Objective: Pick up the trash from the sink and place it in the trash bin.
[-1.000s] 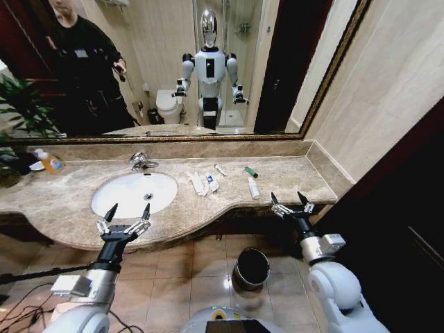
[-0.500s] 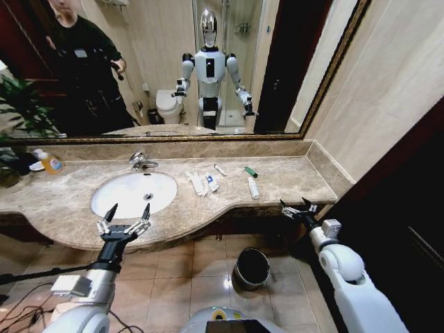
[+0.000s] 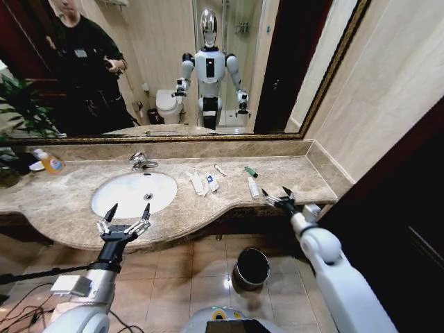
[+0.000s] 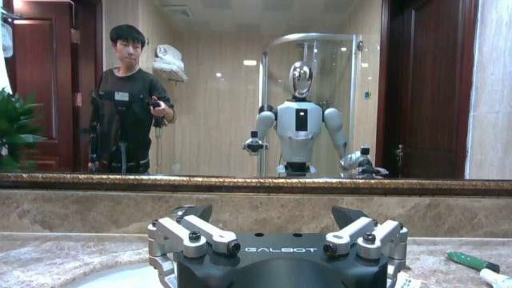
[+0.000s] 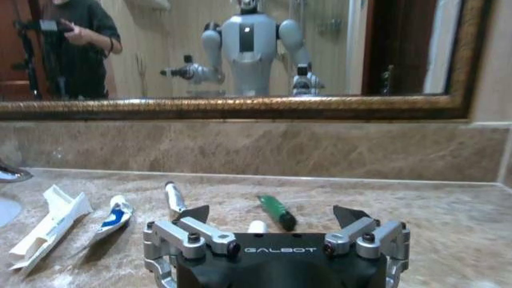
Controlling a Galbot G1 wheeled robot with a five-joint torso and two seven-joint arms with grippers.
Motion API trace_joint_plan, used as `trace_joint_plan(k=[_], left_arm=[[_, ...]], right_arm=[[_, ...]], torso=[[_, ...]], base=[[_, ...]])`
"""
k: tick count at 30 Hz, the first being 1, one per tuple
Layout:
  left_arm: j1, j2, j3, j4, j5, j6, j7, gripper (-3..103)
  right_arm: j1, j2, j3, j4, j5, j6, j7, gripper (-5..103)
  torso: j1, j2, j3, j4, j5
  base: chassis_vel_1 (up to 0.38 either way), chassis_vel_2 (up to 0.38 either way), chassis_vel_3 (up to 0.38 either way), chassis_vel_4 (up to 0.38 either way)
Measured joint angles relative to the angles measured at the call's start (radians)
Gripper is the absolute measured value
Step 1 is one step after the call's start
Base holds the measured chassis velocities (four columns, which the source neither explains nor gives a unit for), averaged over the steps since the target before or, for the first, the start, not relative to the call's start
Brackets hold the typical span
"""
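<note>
- Sink (image 3: 134, 193) sits left of centre in the head frame, white oval basin with the faucet (image 3: 141, 161) behind it, and honestly none of the trash is in the bowl itself.
- Below it, lower left, our left gripper (image 3: 125, 220) hangs over the counter's front edge, fingers spread wide, holding nothing.
- Middle of the frame, on the countertop (image 3: 62, 198) just right of the basin: white tubes and sachets (image 3: 202, 183) in a little cluster, then a thin white stick (image 3: 220, 169) further back.
- A bit right of that, the green piece (image 3: 250, 172) and one more white tube (image 3: 254, 187) just in front of it.
- Right of centre, our right gripper (image 3: 275, 199) is near that last tube, jaws apart and empty. In the wrist shot the tube (image 5: 256, 226) pokes out between the fingers.
- We reckon these are all featherlight, and the sachets look floppy and flat, so slippery on marble. Pinching a tube across its middle seems safest.
- Bottom centre, the trash bin (image 3: 251, 268) stands on the floor tiles under the counter.
</note>
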Motion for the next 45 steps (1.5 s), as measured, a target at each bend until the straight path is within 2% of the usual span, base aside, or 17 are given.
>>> trace_joint_plan(k=[9, 17, 25, 27, 29, 34, 35, 36, 39, 41, 45], left_arm=[[0.0, 0.0, 0.0, 0.0, 0.0, 0.0, 0.0, 100], [0.0, 0.0, 0.0, 0.0, 0.0, 0.0, 0.0, 100], [0.0, 0.0, 0.0, 0.0, 0.0, 0.0, 0.0, 100], [0.0, 0.0, 0.0, 0.0, 0.0, 0.0, 0.0, 100], [0.0, 0.0, 0.0, 0.0, 0.0, 0.0, 0.0, 100], [0.0, 0.0, 0.0, 0.0, 0.0, 0.0, 0.0, 100], [0.0, 0.0, 0.0, 0.0, 0.0, 0.0, 0.0, 100], [0.0, 0.0, 0.0, 0.0, 0.0, 0.0, 0.0, 100], [0.0, 0.0, 0.0, 0.0, 0.0, 0.0, 0.0, 100], [0.0, 0.0, 0.0, 0.0, 0.0, 0.0, 0.0, 100], [0.0, 0.0, 0.0, 0.0, 0.0, 0.0, 0.0, 100]], right_arm=[[0.162, 0.033, -0.161, -0.175, -0.005, -0.056, 0.087, 100], [0.205, 0.045, -0.184, -0.256, -0.022, -0.091, 0.13, 100], [0.188, 0.034, -0.169, -0.263, 0.003, -0.097, 0.128, 102], [0.187, 0.034, -0.167, -0.263, 0.011, -0.097, 0.128, 100], [0.186, 0.034, -0.162, -0.26, 0.024, -0.097, 0.129, 92], [0.18, 0.033, -0.157, -0.251, 0.028, -0.094, 0.128, 84], [0.178, 0.033, -0.157, -0.249, 0.028, -0.093, 0.127, 77], [0.178, 0.033, -0.157, -0.249, 0.028, -0.093, 0.127, 77], [0.171, 0.035, -0.156, -0.244, 0.026, -0.091, 0.127, 65], [0.169, 0.036, -0.155, -0.242, 0.025, -0.09, 0.127, 65], [0.163, 0.039, -0.154, -0.232, 0.022, -0.088, 0.127, 48]], torso=[[0.0, 0.0, 0.0, 0.0, 0.0], [0.0, 0.0, 0.0, -0.0001, 0.0], [0.0, 0.0, 0.0, -0.0002, 0.0001], [0.0, 0.0, 0.0, -0.0001, 0.0001], [0.0, 0.0, 0.0, -0.0001, 0.0001], [0.0, 0.0, 0.0, -0.0001, 0.0001], [0.0, 0.0, 0.0, -0.0001, 0.0001], [0.0, 0.0, 0.0, -0.0001, 0.0001], [0.0, 0.0, 0.0, -0.0001, 0.0], [0.0, 0.0, 0.0, -0.0001, 0.0001], [0.0, 0.0, 0.0, -0.0001, 0.0]], base=[[0.0, 0.0, 0.0, 0.0], [0.0, 0.0, 0.0, 0.0], [0.0, 0.0, 0.0, 0.0], [0.0, 0.0, 0.0, 0.0], [0.0, 0.0, 0.0, 0.0], [0.0, 0.0, 0.0, 0.0], [0.0, 0.0, 0.0, 0.0], [0.0, 0.0, 0.0, 0.0], [0.0, 0.0, 0.0, 0.0], [0.0, 0.0, 0.0, 0.0], [0.0, 0.0, 0.0, 0.0]])
